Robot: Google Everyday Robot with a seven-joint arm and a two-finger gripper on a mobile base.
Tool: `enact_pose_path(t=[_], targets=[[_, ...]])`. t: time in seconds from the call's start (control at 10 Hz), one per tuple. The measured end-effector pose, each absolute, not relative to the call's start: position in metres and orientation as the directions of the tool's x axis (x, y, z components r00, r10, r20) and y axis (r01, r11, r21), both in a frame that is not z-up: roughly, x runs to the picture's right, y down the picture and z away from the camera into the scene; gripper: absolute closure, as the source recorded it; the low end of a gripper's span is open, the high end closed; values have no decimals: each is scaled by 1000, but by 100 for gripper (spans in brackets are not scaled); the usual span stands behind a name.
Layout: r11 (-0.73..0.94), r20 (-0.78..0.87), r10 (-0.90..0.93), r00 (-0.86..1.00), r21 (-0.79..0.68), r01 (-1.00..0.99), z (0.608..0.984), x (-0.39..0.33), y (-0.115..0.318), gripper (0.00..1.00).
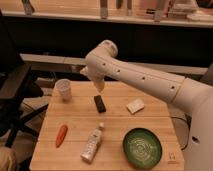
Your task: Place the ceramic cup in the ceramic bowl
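The ceramic cup (63, 90), small, whitish and tapered, stands upright at the table's far left corner. The ceramic bowl (142, 148), wide, green and ringed inside, sits near the front right and holds nothing. My white arm reaches in from the right and bends downward. Its gripper (98, 85) hangs above the back middle of the table, to the right of the cup and just behind a black bar (100, 103). The gripper is open and holds nothing.
On the wooden table (117, 125) lie a white labelled bottle (93, 143) on its side, an orange-red stick-like item (61, 135) at front left and a pale block (135, 106) right of centre. A dark chair (15, 95) stands at the left.
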State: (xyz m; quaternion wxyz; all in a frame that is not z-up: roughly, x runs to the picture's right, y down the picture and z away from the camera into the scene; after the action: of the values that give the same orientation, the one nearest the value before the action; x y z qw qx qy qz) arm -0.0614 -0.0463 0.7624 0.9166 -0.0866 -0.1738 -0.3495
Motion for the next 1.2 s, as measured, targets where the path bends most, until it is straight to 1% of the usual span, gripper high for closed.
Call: enact_pose_path(t=[1.0,1.2], targets=[[692,447,-649,616,8,722,783,-91,-49,20],[679,463,-655,597,13,734,789,-107,-50,20]])
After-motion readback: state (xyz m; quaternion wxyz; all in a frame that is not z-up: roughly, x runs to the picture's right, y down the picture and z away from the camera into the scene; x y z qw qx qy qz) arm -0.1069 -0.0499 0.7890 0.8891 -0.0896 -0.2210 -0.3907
